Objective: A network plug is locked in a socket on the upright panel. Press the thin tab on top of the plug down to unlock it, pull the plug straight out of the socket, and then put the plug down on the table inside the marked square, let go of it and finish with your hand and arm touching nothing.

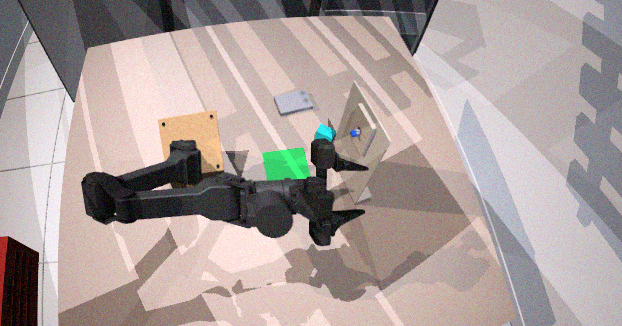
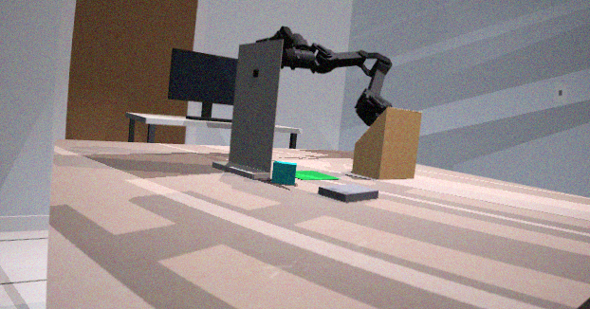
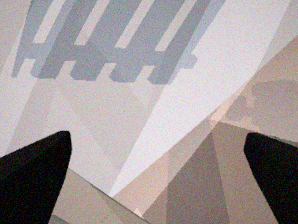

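Observation:
The upright panel (image 1: 372,148) (image 2: 256,115) stands on the table right of centre. The small blue plug (image 1: 355,132) sits in the panel's face; the back of its socket shows as a dark hole in the exterior view. My gripper (image 1: 364,190) (image 3: 161,141) is open and empty. It is held high at the panel's top, off to the side of the plug and apart from it. The wrist view shows only my two dark fingertips, the table and the floor; the plug is out of that view. The green marked square (image 1: 286,163) (image 2: 315,175) lies flat on the table on the plug's side of the panel, partly under my arm (image 2: 332,60).
A cyan cube (image 1: 325,132) (image 2: 284,172) stands by the panel's foot, next to the green square. A flat grey slab (image 1: 294,102) (image 2: 348,192) lies farther off. My arm is mounted on a tan box (image 1: 190,136) (image 2: 389,143).

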Controlling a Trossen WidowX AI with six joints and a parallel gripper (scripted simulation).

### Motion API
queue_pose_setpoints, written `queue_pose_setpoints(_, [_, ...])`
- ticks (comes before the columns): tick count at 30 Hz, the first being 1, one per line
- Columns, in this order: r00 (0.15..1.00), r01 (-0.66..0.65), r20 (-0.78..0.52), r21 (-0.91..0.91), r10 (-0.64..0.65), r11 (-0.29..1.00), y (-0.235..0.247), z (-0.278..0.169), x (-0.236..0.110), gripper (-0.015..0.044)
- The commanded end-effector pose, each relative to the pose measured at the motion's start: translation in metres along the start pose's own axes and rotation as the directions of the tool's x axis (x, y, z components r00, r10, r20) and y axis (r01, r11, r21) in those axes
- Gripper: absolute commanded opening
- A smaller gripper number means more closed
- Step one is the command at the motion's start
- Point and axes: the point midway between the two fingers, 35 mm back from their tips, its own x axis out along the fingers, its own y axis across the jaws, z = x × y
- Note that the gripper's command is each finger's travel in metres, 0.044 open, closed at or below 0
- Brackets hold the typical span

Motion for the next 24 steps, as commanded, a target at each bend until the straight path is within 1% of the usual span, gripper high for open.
queue_pose_setpoints(1, [1.000, -0.003, -0.003, 0.004, 0.003, 1.000, 0.000, -0.001, 0.000, 0.0374])
queue_pose_setpoints(3, [0.999, -0.023, -0.024, 0.041, 0.024, 0.999, 0.002, -0.011, -0.003, 0.0321])
queue_pose_setpoints(9, [0.985, -0.095, -0.119, 0.223, 0.124, 0.970, 0.009, -0.053, -0.016, 0.0164])
queue_pose_setpoints(10, [0.981, -0.103, -0.135, 0.255, 0.140, 0.962, 0.010, -0.061, -0.018, 0.0156])
queue_pose_setpoints(16, [0.946, -0.121, -0.218, 0.452, 0.241, 0.884, 0.019, -0.102, -0.036, 0.0156])
queue_pose_setpoints(24, [0.879, -0.069, -0.298, 0.693, 0.372, 0.718, 0.033, -0.152, -0.064, 0.0156])
